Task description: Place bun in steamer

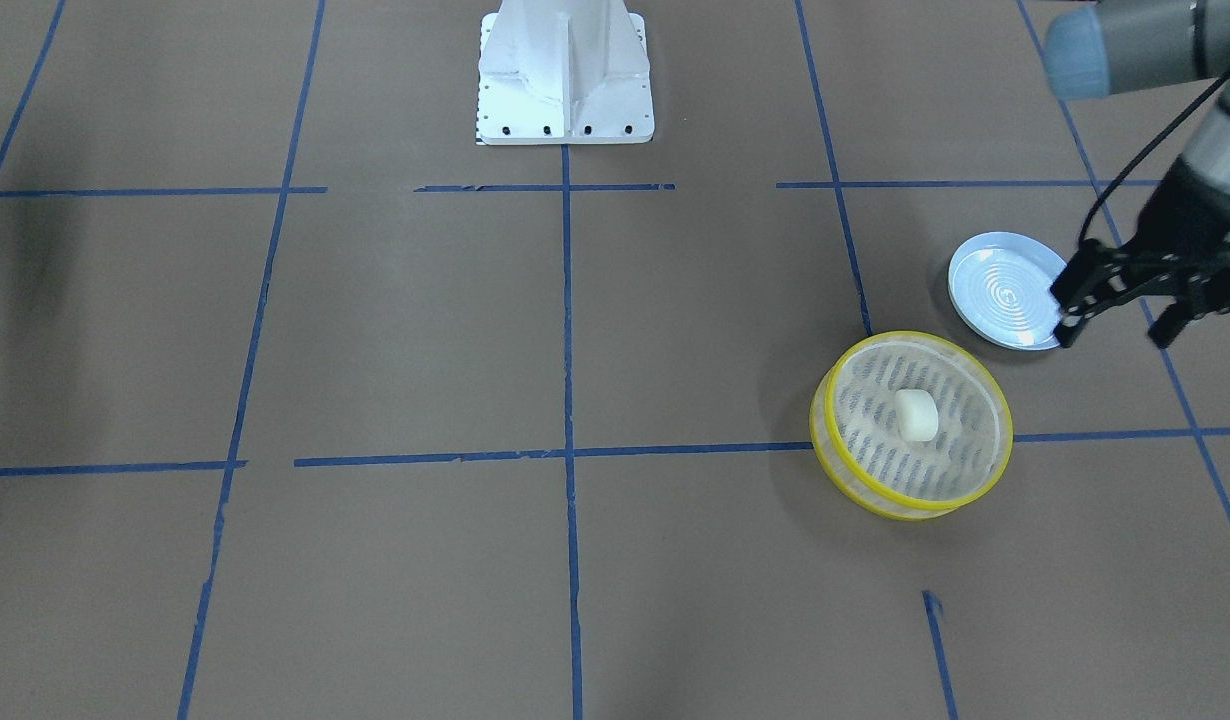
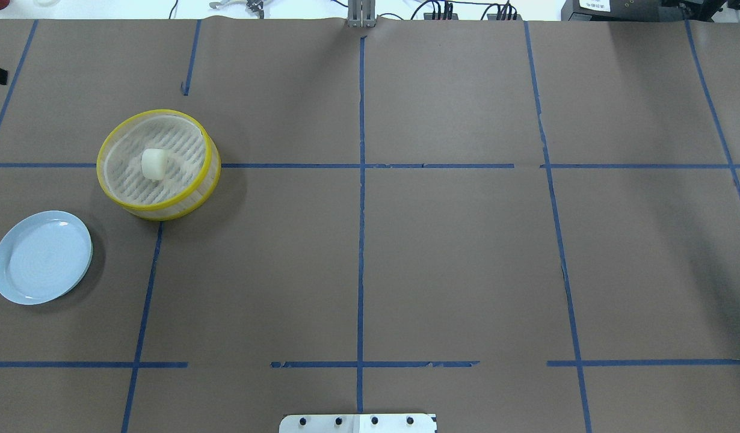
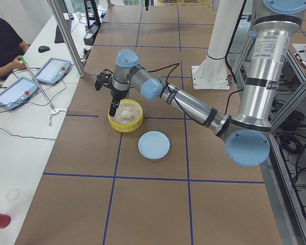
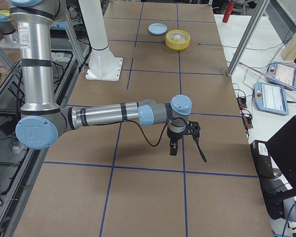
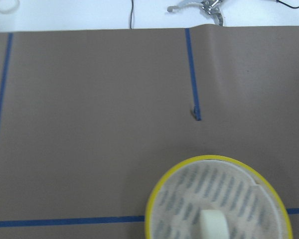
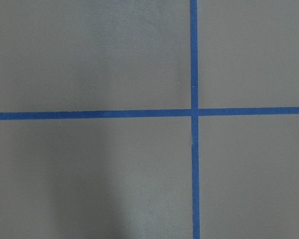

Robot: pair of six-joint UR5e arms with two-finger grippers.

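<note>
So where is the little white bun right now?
In the overhead view the bun sits in the middle of the yellow-rimmed steamer, on the robot's left side, with the pale blue plate nearby, closer to the robot.

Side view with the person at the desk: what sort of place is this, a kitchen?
Probably a robotics lab, not a kitchen: the table is papered brown and gridded with blue tape, a large robot arm reaches over it, and a person sits at a side bench with control tablets.

Arms silver w/ blue joint caps, white base, left gripper apparently black.
</note>
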